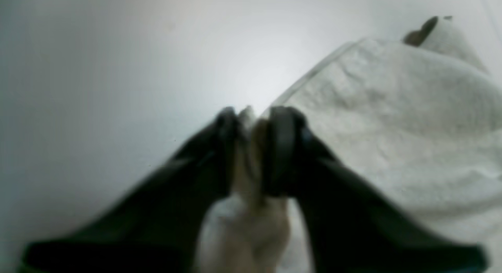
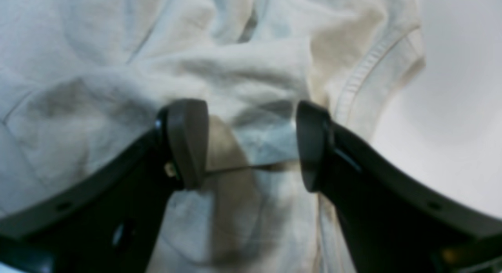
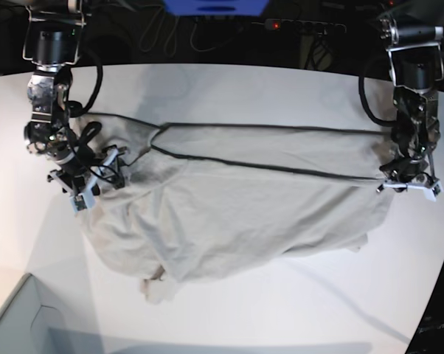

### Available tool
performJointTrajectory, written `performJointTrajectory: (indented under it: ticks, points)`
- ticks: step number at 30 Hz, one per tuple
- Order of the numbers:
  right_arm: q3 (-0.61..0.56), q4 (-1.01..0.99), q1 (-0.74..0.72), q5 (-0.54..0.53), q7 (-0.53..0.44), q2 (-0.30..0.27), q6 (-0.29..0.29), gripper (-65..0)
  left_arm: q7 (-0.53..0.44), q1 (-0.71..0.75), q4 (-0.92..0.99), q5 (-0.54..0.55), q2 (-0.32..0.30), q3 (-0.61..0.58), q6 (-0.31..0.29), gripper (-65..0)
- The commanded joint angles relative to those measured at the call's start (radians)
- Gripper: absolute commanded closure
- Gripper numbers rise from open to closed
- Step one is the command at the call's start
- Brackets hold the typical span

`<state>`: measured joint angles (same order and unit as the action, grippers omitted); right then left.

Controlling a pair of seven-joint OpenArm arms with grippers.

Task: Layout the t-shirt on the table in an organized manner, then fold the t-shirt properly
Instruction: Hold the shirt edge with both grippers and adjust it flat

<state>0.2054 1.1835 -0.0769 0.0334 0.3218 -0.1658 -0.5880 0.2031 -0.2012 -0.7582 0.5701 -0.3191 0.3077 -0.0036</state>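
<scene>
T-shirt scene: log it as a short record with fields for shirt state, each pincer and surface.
shirt: the t-shirt lies spread but rumpled, an upper edge lying fairly straight between the arms
left pincer: the left pincer is shut on a corner of the shirt
right pincer: the right pincer is open, fingers either side of bunched cloth near a hem
surface: the table, white, bare around the shirt
</scene>
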Motion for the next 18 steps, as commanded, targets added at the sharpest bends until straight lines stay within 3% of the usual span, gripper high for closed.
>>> performJointTrajectory:
  ticks: [1,2,7,18]
  points:
    - [0.004,0.016,-0.019,-0.013,-0.022,-0.011,-0.011,-35.9,0.014,-0.013,-0.010,0.005,-0.013,0.003,0.001,-4.2]
    - [0.004,0.016,-0.021,-0.013,-0.022,-0.011,-0.011,-35.9,0.016,-0.013,-0.011,0.005,-0.013,0.003,0.001,0.0]
    - [0.002,0.016,-0.039,-0.013,-0.022,-0.011,-0.011,-35.7,0.020,-0.007,-0.053,0.006,-0.013,0.003,0.001,0.0]
    - [0.002,-0.027,-0.082,-0.013,-0.022,-0.007,-0.011,-28.1,0.017,0.154,-0.504,0.006,-0.007,0.005,0.007,0.0]
